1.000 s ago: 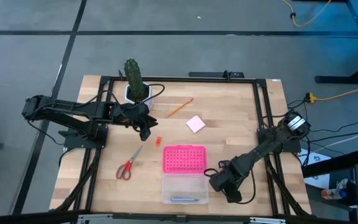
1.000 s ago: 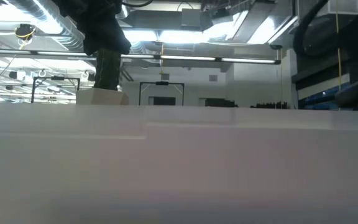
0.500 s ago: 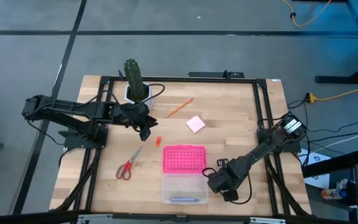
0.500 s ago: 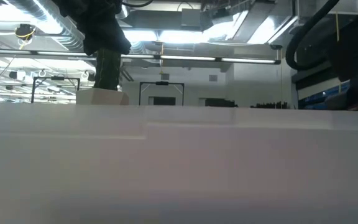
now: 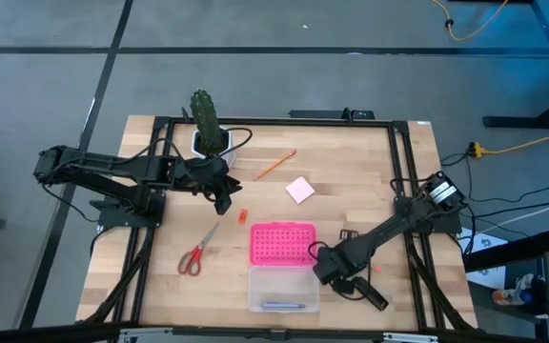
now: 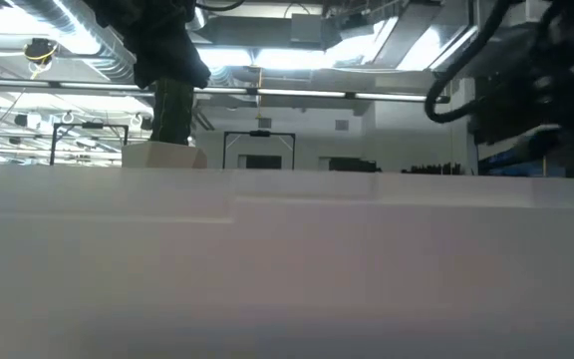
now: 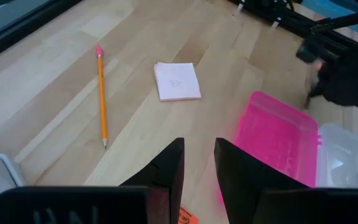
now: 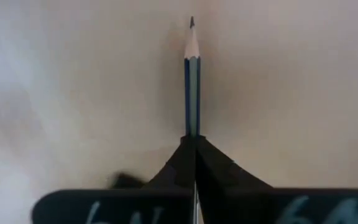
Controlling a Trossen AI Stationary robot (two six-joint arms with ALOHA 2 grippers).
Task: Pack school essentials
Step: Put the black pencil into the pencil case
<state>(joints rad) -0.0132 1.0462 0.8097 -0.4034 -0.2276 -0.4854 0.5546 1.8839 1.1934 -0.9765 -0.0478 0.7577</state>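
My right gripper (image 5: 322,267) (image 8: 193,138) is shut on a blue pencil beside the right near corner of the dotted pink lid (image 5: 282,243). The clear box (image 5: 282,290) lies near of the lid, a grey pen (image 5: 284,305) inside. My left gripper (image 5: 223,198) (image 7: 199,146) hovers slightly open over the red-orange piece (image 5: 241,216). The red-handled scissors (image 5: 197,253), orange pencil (image 5: 274,164), pink notepad (image 5: 300,190) and a black oblong block (image 5: 374,296) lie flat on the table. My right gripper pinches the blue pencil between its two shut fingers. The fingers lie along the shaft (image 8: 192,127), and the sharpened tip (image 8: 191,25) sticks straight out ahead of them. Its rear end is hidden by the gripper; whether it touches the table cannot be told.
A green cactus in a white pot (image 5: 206,124) stands at the far edge, just behind my left arm. The low view is mostly blocked by a pale blur, with the cactus (image 6: 173,115) above it. Bare wood (image 5: 370,181) lies between the notepad and the right edge.
My right gripper has moved left and toward the far edge, from beside the clear box's right end up to the pink lid's right near corner, now shut on the blue pencil. The black block it covered now shows on the table.
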